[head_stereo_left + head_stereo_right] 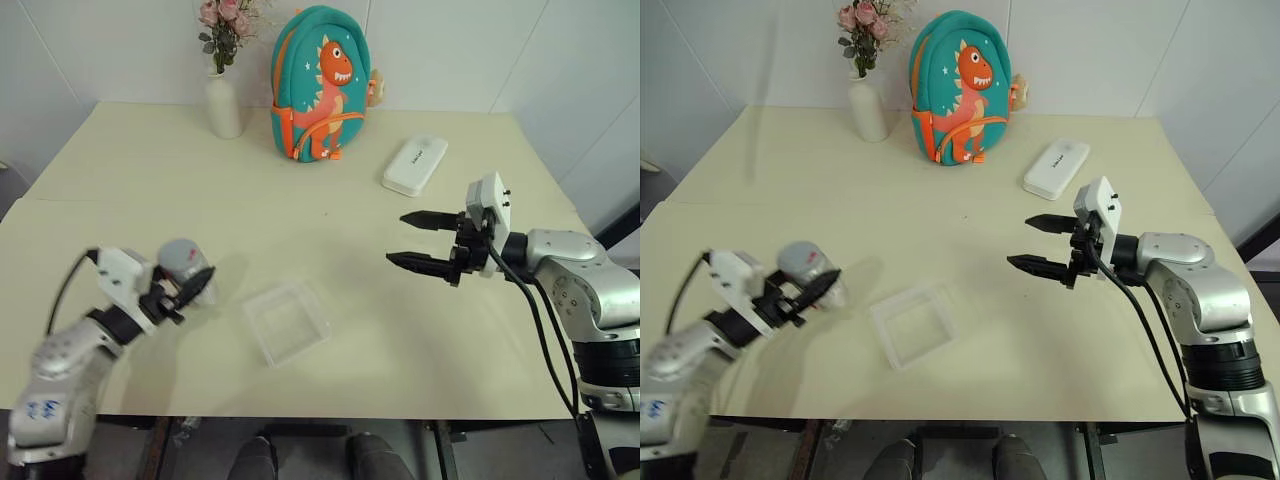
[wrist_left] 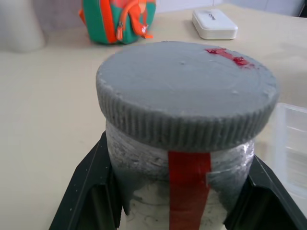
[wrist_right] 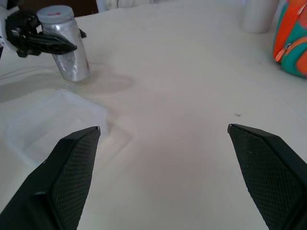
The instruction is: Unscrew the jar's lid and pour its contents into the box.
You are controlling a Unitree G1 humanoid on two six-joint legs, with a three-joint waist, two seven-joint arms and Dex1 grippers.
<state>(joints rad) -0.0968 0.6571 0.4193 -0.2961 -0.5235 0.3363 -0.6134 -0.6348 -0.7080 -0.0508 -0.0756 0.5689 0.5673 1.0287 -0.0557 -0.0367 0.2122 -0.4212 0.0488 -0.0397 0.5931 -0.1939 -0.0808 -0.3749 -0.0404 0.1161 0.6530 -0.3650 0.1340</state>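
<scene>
- Pale cream table (image 1: 330,210) fills the scene, set against white walls, with a seam running across its left part.
- At the far edge stand a white vase (image 1: 223,103) of pink flowers and a teal backpack (image 1: 318,85) printed with an orange dinosaur.
- A white oblong case (image 1: 414,165) lies to the right of the backpack; small grey lettering sits on its top but is too small to read.
- The jar (image 3: 71,52), clear with a silvery look inside, carries a red strip of label down its side; no words on it can be made out.
- The lid (image 2: 187,93) is grey with a ribbed rim, sits on the jar, and bears a red smear near one edge.
- The left gripper (image 1: 190,287) is clamped on the jar's body below the lid, one black finger on each side, at the table's near left.
- The contents cannot be seen through the jar wall.
- The box (image 1: 287,322) lies flat on the table just to the right of the jar, transparent, nothing visible in it.
- The right gripper (image 1: 418,240) hovers above the table, right of the box, its fingers spread wide and holding nothing.
</scene>
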